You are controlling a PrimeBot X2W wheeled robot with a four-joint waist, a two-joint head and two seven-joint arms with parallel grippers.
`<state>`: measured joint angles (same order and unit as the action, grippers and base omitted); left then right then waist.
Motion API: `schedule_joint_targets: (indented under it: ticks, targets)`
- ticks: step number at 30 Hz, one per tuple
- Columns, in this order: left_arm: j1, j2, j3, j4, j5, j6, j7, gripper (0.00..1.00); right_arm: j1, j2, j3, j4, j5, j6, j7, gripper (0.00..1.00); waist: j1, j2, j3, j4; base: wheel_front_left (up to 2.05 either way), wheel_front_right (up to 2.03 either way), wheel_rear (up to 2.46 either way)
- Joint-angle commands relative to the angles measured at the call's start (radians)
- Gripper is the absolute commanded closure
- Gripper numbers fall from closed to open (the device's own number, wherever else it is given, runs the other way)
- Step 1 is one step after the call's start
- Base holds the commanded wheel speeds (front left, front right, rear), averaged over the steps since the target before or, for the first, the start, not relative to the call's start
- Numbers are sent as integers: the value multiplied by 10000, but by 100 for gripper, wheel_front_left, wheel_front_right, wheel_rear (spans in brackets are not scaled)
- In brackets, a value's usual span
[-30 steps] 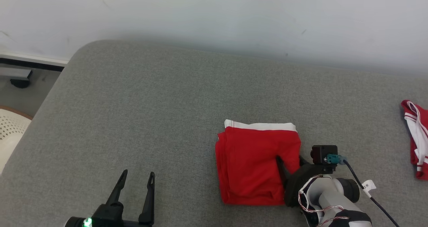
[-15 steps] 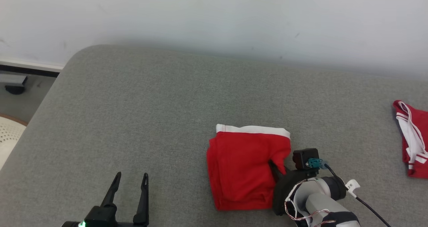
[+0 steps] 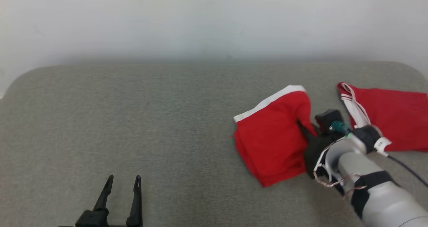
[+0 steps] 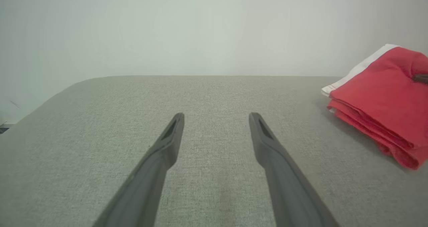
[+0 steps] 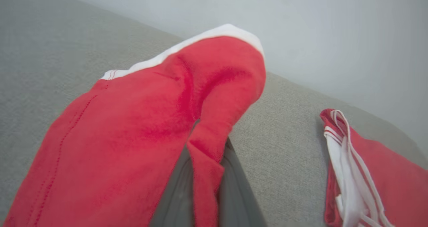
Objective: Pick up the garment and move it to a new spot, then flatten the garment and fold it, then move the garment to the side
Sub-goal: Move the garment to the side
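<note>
- The folded red fabric garment with a white waistband [image 3: 271, 143] was held over the right half of the grey fabric-covered padded bench [image 3: 150, 120]. It was stacked in several layers, as the left wrist view showed at its near edge.
- Judged from that compact, layered shape, the pick-up, relocation, flattening and folding steps appeared complete.
- The right claw [image 3: 303, 128] was clamped on the right-hand edge of the garment. In the right wrist view, a ridge of red cloth was pinched between its two dark fingers.
- The cloth near the grip was bunched and raised. The remainder of the garment appeared to hang from the claw, tilted so that the waistband ran diagonally in the head view.
- The left claw [image 3: 123, 178] hovered over bare bench at the lower left, jaws wide apart, holding nothing and well apart from the garment.
- A second red garment with white striped trim [image 3: 384, 120] lay folded towards the right end of the bench. It was near the first one, with a strip of grey bench visible between them.
- Remaining work, as judged: the final step of moving the garment to the side was in hand but not finished, because the claw had not released it.
- Whether the folds would hold under a one-edge grip could not be determined.
</note>
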<state>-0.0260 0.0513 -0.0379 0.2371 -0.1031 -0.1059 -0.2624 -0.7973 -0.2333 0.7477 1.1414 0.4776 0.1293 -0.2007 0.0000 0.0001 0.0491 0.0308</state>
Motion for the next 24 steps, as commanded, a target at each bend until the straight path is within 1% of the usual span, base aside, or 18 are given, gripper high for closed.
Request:
schedule_joint_targets:
  ticks: [1, 5, 7, 10, 17, 23, 24]
  targets:
    - [-196, -2, -6, -73, 63, -41, -18, 0, -277, -286, 160, -98, 98, 19, 89, 100, 0, -1, 319, -650, 0, 0, 0]
    - [-420, 45, 48, -136, 115, -68, -17, 0, -862, -936, 575, -196, 324, 19, 399, 100, 0, -1, 705, -863, 0, 0, 0]
    - [-570, 83, 33, -183, 136, -107, -18, 0, -1213, -1388, 866, -170, 218, 19, 499, 100, 0, -1, 926, -887, 0, 0, 0]
    - [-744, 159, 46, -263, 156, -156, -18, 0, -1703, -1855, 928, -68, 491, 19, 615, 100, 0, -1, 1241, -906, 0, 0, 0]
    - [-1095, 395, 78, -458, 172, -184, -18, 0, -2683, -2812, 1050, 265, 913, 13, 829, 100, 0, -1, 1926, -893, 0, 0, 0]
    - [-1276, 493, 116, -622, 174, -215, -18, 0, -3158, -3577, 1170, 509, 1200, 13, 907, 100, 0, -1, 2336, -906, 0, 0, 0]
    - [-1276, 493, 116, -622, 174, -215, -18, 0, -3158, -3577, 1170, 509, 1200, 13, 907, 100, 0, -1, 2336, -906, 0, 0, 0]
